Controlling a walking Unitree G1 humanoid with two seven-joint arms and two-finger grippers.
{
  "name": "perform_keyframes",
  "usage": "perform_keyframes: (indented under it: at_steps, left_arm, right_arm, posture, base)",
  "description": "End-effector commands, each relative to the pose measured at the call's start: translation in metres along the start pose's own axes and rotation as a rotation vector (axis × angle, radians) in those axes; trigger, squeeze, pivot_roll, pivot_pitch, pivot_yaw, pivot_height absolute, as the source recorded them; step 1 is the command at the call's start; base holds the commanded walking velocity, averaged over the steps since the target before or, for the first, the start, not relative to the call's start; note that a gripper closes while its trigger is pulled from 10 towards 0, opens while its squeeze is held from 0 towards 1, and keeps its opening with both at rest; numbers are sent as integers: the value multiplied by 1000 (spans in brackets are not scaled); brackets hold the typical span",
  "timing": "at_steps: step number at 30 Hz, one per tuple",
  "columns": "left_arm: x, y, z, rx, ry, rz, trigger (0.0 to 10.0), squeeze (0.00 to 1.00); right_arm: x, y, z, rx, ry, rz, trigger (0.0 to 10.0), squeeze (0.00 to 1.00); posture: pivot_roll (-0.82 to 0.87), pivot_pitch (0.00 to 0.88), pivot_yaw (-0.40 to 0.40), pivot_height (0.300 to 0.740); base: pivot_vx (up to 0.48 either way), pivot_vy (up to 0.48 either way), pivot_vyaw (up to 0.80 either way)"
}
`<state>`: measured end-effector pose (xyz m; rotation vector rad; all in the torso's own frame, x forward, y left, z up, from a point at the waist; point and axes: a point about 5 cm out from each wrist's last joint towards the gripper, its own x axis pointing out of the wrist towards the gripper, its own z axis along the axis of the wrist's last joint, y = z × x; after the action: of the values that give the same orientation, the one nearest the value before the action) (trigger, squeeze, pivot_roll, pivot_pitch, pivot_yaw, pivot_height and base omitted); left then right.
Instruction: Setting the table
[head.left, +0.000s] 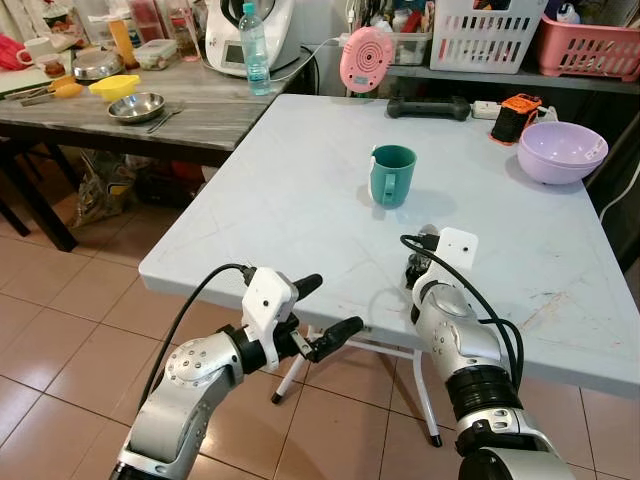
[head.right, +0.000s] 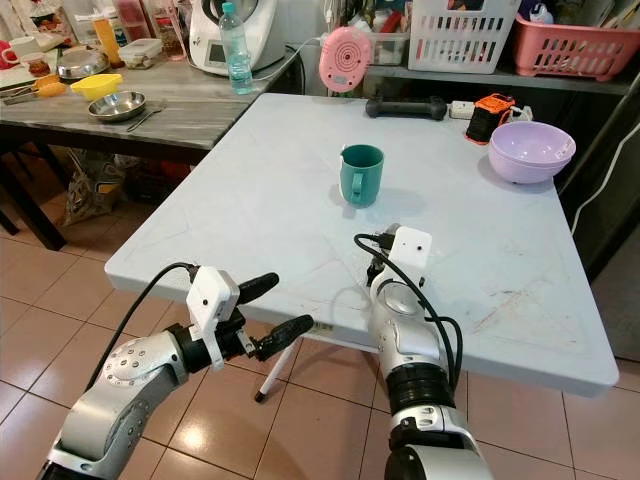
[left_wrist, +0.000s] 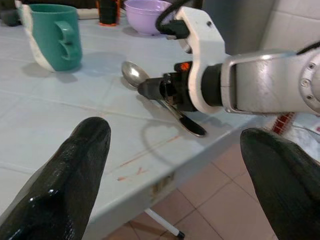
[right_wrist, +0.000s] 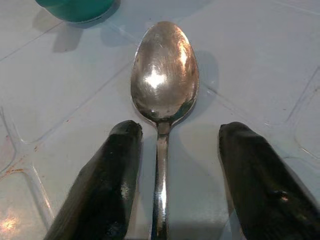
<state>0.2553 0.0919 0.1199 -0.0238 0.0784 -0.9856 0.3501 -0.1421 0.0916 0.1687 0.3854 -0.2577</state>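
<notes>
Placing spoon (right_wrist: 164, 85) on tabletop (head.left: 300, 200) near mug (head.left: 392, 175); right hand (right_wrist: 172, 175) wide around handle. Next: lifting clear. Left hand (head.left: 325, 315) wide, idle.

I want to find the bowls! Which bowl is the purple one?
The purple bowl sits on the white table, at its far right corner beside the orange gadget. The other bowl, on the grey wooden table, is shiny metal.

- Spoon (right_wrist: 164, 82): polished metal, lying flat on the pale table (head.left: 300, 200) near its front edge — bowl facing up, bowl end towards the mug.
- Mug (head.left: 392, 176): teal, upright, handle to the front, mid-table — near the spoon, not touching.
</notes>
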Motion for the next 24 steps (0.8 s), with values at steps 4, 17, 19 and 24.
perform_keyframes:
  at_steps: [4,17,19,24]
  left_arm:
    - [6,-4,9,35,1,-61,10000,0]
    - [8,-4,8,46,12,-79,10000,0]
    - [8,-4,8,46,12,-79,10000,0]
    - [8,-4,8,46,12,-79,10000,0]
  right_arm:
    - [-3,-8,-37,-20,152,-20,0,0]
    - [-4,-10,-42,-20,166,-24,0,0]
    - [-4,-10,-42,-20,166,-24,0,0]
    - [-4,-10,-42,-20,166,-24,0,0]
  posture:
    - [-61,34,55,740]
    - [-65,31,60,740]
    - [-65,31,60,740]
    - [-65,31,60,740]
  base:
    - [0,0,0]
    - [0,0,0]
    - [0,0,0]
    - [0,0,0]
